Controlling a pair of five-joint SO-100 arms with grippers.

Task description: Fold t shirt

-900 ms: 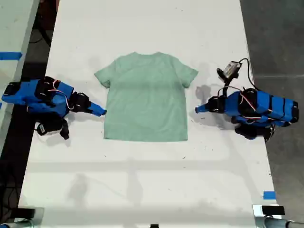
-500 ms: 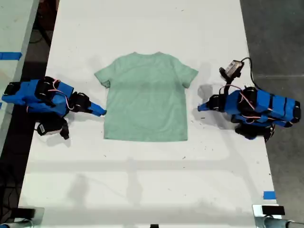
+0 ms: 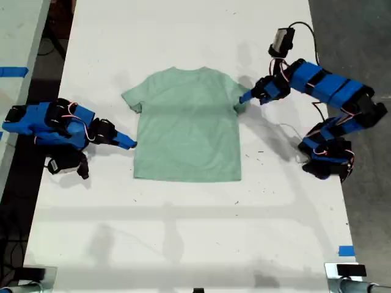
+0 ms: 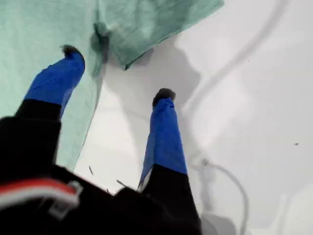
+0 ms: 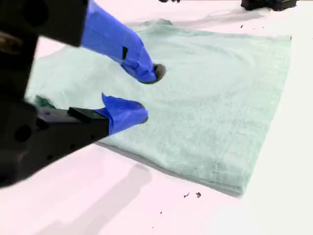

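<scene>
White surface [image 3: 183, 232]: long, matte, scattered with small dark specks and soft shadows. Blue tape [image 3: 346, 251]: one small piece near the surface's edge at the exterior view's lower right. Second blue tape strip [image 3: 13, 71]: on a pale neighbouring bench [image 3: 18, 36] at the exterior view's left. Grey floor [image 3: 354, 43]: beyond the surface at the exterior view's right.

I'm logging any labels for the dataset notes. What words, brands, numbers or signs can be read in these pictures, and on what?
None can be read: the t shirt is plain, and the table and blue arms show no legible text.
</scene>
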